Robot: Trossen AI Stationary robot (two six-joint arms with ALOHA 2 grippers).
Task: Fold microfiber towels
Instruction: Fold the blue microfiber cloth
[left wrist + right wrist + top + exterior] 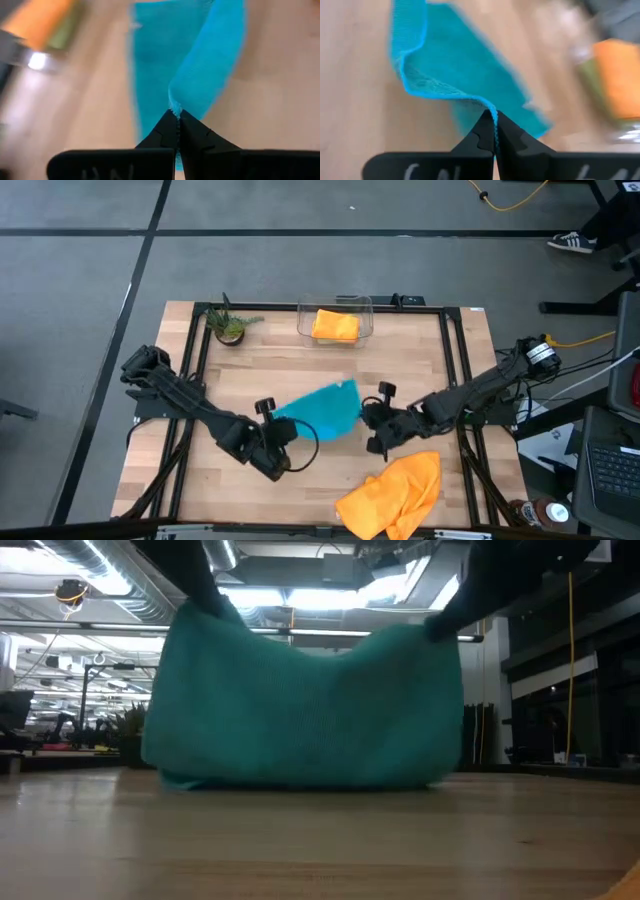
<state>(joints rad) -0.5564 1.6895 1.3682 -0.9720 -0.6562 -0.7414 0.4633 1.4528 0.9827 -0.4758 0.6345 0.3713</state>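
Teal towel [322,411] between both pinched fingers [167,132]

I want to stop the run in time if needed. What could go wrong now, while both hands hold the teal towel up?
1. Each hand, left hand and right hand, pinches only a thin bit of the teal towel's edge, so a corner might slip out.
2. The towel's lower edge lies on the table; dragging could bunch it and spoil the fold.
3. The loose orange towel lies near the right hand and might get caught.
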